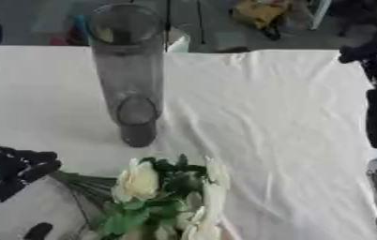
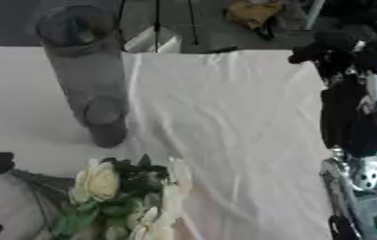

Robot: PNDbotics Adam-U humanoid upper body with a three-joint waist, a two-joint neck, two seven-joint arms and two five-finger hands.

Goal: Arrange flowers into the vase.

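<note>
Left hand (image 1: 11, 171) at lower-left edge of the view, black, fingers open beside the green stems of the bouquet (image 1: 163, 199), i.e. not grasping it, near the stem end. Bouquet lies low on the white-cloth surface (image 1: 274, 117), stems pointing left toward that hand, heads to the right: cream/white roses w/ dark green leaves, largest bloom facing up near centre, more pale blooms trailing to the bottom edge. Just beyond the flowers, toward the far side, stands the vase (image 1: 130, 75): tall grey translucent cylinder, upright, round mouth at top near the far edge of the surface, base just short of the bouquet, apart from it, nothing visible inside. Cloth right of the vase is wrinkled. Far right: right hand (image 2: 339, 49) up near the far-right corner of the surface, black, well apart from vase & flowers; fingers blurred, can't tell if released or clenched. Its arm, black w/ silver joints, runs down the right edge of the view.
</note>
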